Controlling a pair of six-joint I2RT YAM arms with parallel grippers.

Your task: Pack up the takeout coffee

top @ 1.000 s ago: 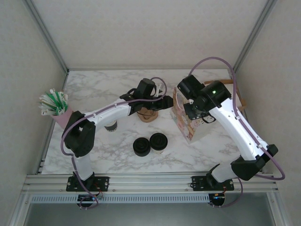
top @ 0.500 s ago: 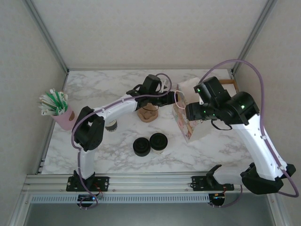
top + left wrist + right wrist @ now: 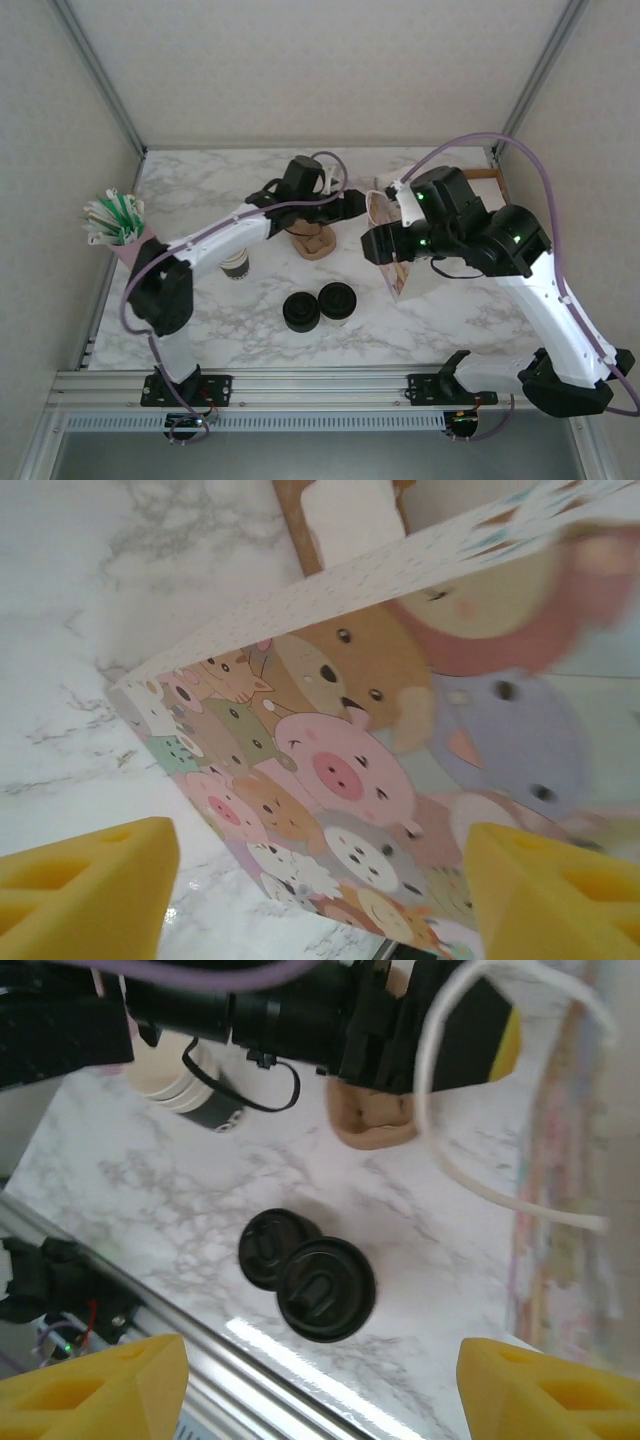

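Observation:
The takeout coffee (image 3: 338, 300) is a black-lidded cup standing at the table's middle front; in the right wrist view the coffee (image 3: 325, 1288) lies far below. A paper bag (image 3: 402, 275) printed with cartoon animals stands to its right. My left gripper (image 3: 352, 205) hovers open at the bag's upper left edge. In its own view the left gripper (image 3: 320, 900) faces the bag's printed wall (image 3: 340, 770), with nothing between the fingers. My right gripper (image 3: 372, 245) hangs open above the table just left of the bag. The right gripper (image 3: 320, 1390) is empty too.
A low pile of black lids (image 3: 301, 312) touches the coffee's left side. A stack of lidless cups (image 3: 235, 263), a brown cardboard holder (image 3: 312, 243) and a pink cup of straws (image 3: 120, 235) sit further left. The bag's white handle (image 3: 450, 1110) loops near my left gripper.
Both grippers have opened wider. My right arm has swung left, off the bag's top and out over the table. My left arm has shifted slightly at the bag's edge.

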